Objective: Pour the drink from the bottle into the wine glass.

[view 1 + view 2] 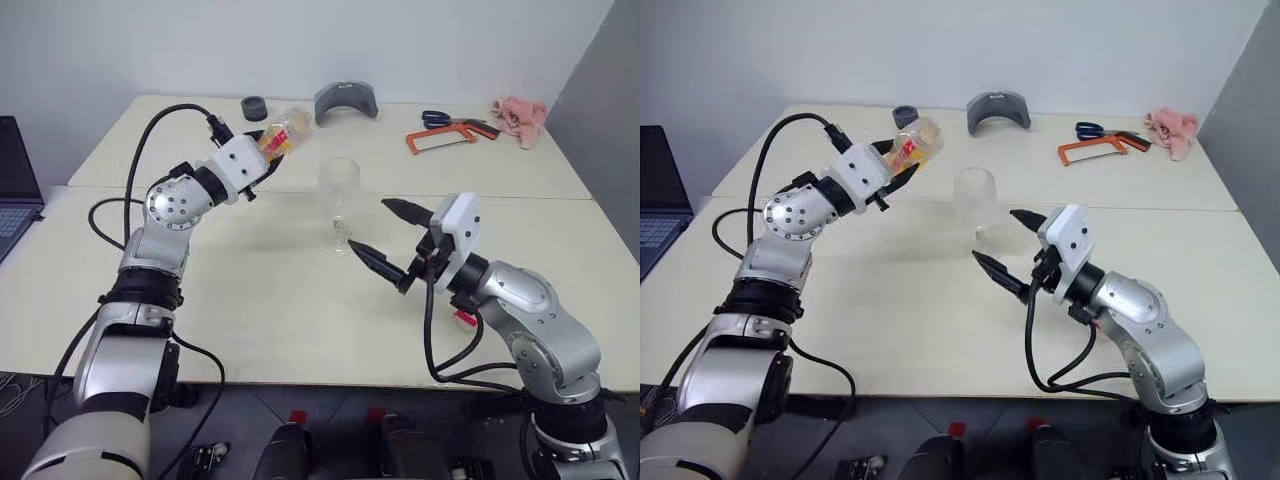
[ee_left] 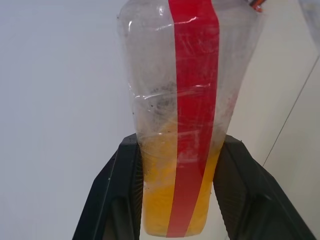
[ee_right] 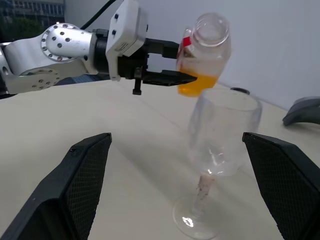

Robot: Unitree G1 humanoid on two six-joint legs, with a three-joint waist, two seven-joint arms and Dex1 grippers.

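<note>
Left gripper (image 1: 268,152) clamps tilted bottle (image 1: 283,130), upper centre-left; drink (image 3: 198,84) apparently unpoured; glass (image 1: 340,190) looks empty at centre. Right gripper (image 1: 390,238) gapes beside it.

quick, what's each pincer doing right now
Left pincer: shut on the bottle, held tilted beside the wine glass.
Right pincer: open, holding nothing, near the wine glass.

You see the clear bottle (image 2: 185,100) with its red vertical strip and orange-yellow drink (image 2: 165,200), and the colourless wine glass (image 1: 340,190). The desk (image 1: 300,320) is cream; near its far edge lie an orange-framed hacksaw (image 1: 445,135) and a pink cloth (image 1: 520,115).
</note>
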